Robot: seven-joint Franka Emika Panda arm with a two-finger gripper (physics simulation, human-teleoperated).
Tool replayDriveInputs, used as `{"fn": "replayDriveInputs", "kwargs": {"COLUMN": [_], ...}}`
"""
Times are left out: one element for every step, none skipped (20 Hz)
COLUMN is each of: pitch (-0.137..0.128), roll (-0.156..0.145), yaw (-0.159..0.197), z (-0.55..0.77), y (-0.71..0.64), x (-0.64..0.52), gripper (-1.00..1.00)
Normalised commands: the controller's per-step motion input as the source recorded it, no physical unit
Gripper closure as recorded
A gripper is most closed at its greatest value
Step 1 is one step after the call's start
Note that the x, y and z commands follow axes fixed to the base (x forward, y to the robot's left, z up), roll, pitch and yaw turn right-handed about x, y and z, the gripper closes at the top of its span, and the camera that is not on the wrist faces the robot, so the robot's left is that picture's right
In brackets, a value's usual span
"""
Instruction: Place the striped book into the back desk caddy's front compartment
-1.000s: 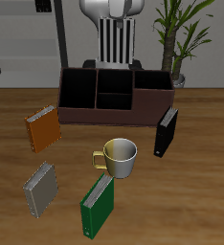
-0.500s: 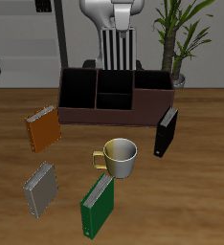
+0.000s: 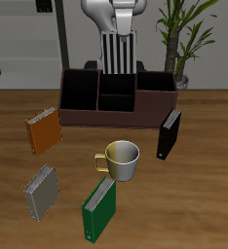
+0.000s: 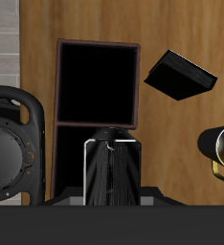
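The striped book [image 3: 118, 51] is held upright, clamped in the end effector [image 3: 118, 27], above the back desk caddy [image 3: 116, 101] near the table's back edge. It is judged thin, stiff and light, best gripped across its flat covers near one end.

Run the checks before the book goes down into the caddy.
1. Striped book held by the gripper: ok.
2. Book upright over the caddy: ok.
3. Book over the front compartment: cannot tell; it hangs near the caddy's back.
4. Compartment below is empty in the wrist view: ok.
5. Mug and black book away from the caddy's inside: ok.
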Motion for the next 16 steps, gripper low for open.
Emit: {"fn": "replayDriveInputs", "kwargs": {"pitch": [0.000,0.023,0.000,-0.003,-0.015,0.002,0.020,-0.051,0.009,-0.047,-0.026,-0.017,0.009,-0.036,-0.011,-0.037], "roll": [0.000,-0.066,0.000,-0.024,-0.041,-0.039,-0.035,-0.019,-0.006,-0.044,-0.022,0.001,0.005,0.006,0.016,0.031], "yaw": [0.000,-0.093,0.000,-0.015,-0.010,0.019,-0.058,0.023,-0.026,-0.102,-0.013,-0.018,-0.004,-0.010,-0.033,-0.005], "z": [0.00,0.09,0.00,0.02,0.01,-0.03,0.04,0.12,0.05,0.21,0.12,0.05,0.02,0.13,0.11,0.11], "y": [0.00,-0.32,0.04,-0.25,-0.20,-0.18,-0.16,-0.19,-0.02,-0.17,0.03,0.04,0.08,0.03,0.06,0.09], "x": [0.00,-0.03,0.02,-0.01,0.06,0.04,0.05,0.02,0.05,0.01,0.09,0.01,0.07,-0.09,-0.05,-0.10], "gripper": [1.00,1.00,1.00,1.00,1.00,1.00,1.00,1.00,1.00,1.00,1.00,1.00,1.00,1.00,1.00,1.00]}}
